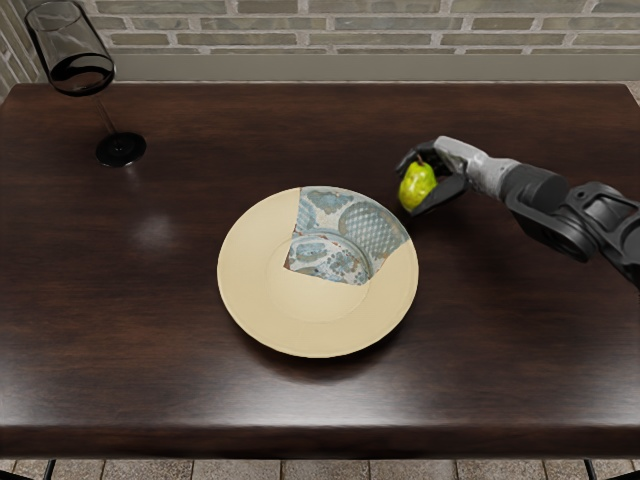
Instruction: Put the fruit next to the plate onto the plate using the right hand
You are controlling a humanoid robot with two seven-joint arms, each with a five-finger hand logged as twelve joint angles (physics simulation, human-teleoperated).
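A yellow-green pear [416, 185] sits just off the upper right rim of the cream plate [250, 290], which has a blue-grey patterned wedge. My right hand [428, 180] comes in from the right edge and its dark fingers wrap around the pear from behind and beside it. The pear is beside the plate, over the dark table, not over the plate. I cannot tell whether the pear is lifted off the table. The left arm is out of view.
A wine glass [85, 70] with dark wine stands at the table's far left corner. The dark wooden table [150, 380] ends near the bottom of the view. A brick wall runs behind the table.
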